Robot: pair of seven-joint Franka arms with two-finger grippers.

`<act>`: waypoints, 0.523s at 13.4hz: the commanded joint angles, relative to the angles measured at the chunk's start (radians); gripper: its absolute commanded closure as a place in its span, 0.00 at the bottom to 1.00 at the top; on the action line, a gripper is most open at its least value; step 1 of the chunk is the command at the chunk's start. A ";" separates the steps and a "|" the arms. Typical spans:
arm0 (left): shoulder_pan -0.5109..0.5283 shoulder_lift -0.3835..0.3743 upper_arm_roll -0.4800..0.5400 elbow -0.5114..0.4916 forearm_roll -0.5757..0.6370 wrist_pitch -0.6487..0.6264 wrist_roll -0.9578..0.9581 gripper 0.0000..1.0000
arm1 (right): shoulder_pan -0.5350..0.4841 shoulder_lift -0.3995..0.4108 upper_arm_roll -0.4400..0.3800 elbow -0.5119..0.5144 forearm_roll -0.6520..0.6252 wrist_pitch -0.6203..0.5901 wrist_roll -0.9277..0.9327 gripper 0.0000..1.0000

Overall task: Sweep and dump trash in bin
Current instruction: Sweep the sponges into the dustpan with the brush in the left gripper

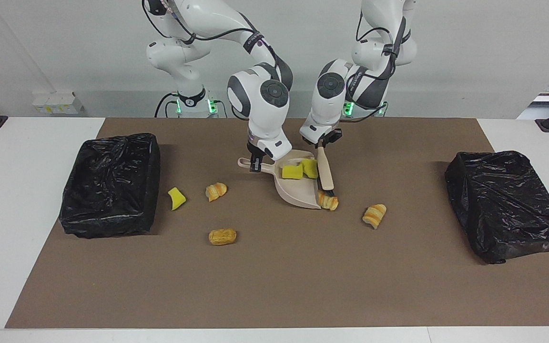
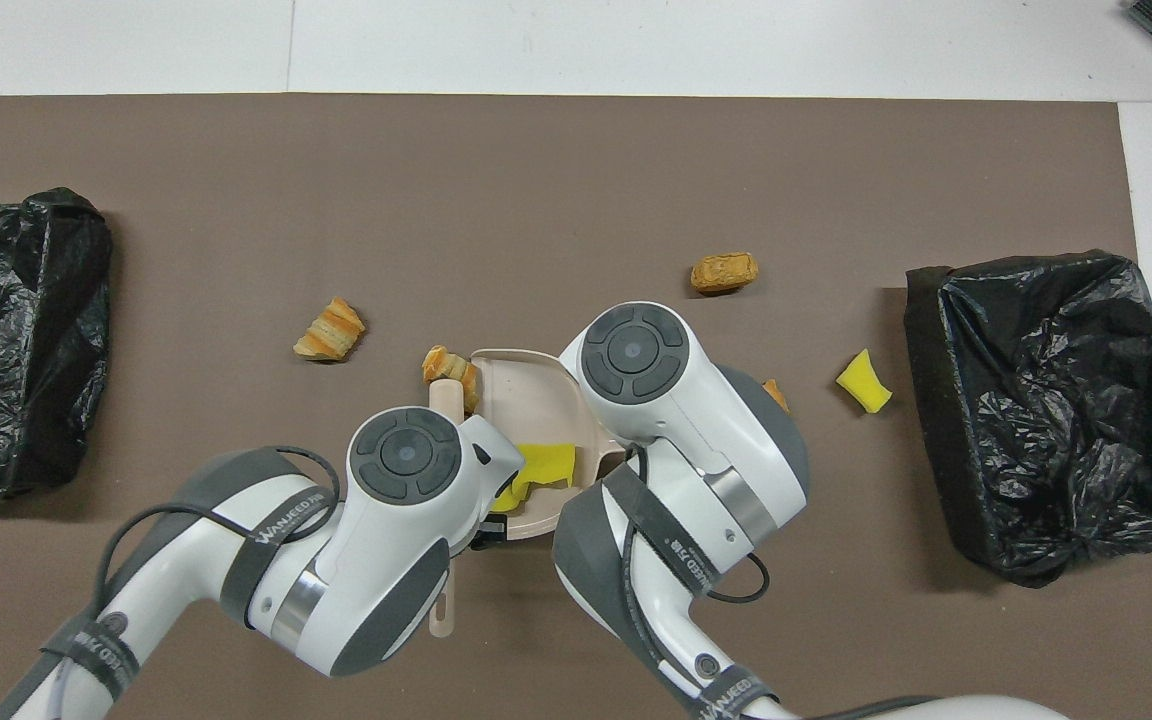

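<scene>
My right gripper (image 1: pixel 255 164) is shut on the handle of the beige dustpan (image 1: pixel 299 193), which lies on the brown mat. Two yellow sponge chunks (image 1: pixel 291 172) lie in the pan; they also show in the overhead view (image 2: pixel 544 466). My left gripper (image 1: pixel 321 143) is shut on the handle of the beige brush (image 1: pixel 325 172), which lies along the pan's open side. One pastry piece (image 1: pixel 328 201) sits at the pan's lip against the bristles. Loose trash on the mat: a pastry (image 1: pixel 374 215), a pastry (image 1: pixel 216 190), a pastry (image 1: pixel 222 236) and a yellow sponge (image 1: pixel 176 197).
A bin lined with a black bag (image 1: pixel 110 183) stands at the right arm's end of the table. A second black-bagged bin (image 1: pixel 508 205) stands at the left arm's end. The brown mat (image 1: pixel 274 286) covers the middle of the white table.
</scene>
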 commanded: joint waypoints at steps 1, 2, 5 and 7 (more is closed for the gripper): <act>-0.011 -0.017 0.120 0.109 0.014 -0.145 0.155 1.00 | -0.011 -0.029 0.006 -0.032 -0.002 -0.010 0.023 1.00; -0.012 -0.013 0.164 0.132 0.014 -0.139 0.200 1.00 | -0.011 -0.029 0.006 -0.032 -0.002 -0.010 0.023 1.00; -0.011 0.004 0.295 0.135 0.020 -0.084 0.409 1.00 | -0.011 -0.029 0.006 -0.032 -0.002 -0.008 0.023 1.00; -0.003 0.032 0.358 0.137 0.113 -0.014 0.543 1.00 | -0.010 -0.029 0.006 -0.032 -0.002 -0.010 0.029 1.00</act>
